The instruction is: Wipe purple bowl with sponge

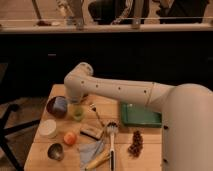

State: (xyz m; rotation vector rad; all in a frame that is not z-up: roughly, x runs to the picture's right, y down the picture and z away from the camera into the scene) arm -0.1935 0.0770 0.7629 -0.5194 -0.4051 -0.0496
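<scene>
I see matt wood table (150, 146), smooth white plastic arm (125, 92), smooth purple bowl (51, 109), dull metal bowl (55, 151), soft cloth (90, 149).

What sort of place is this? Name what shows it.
Likely a kitchen-style workspace: a wooden table, a dish brush, a green tray. The gripper is beside the purple bowl.
</scene>
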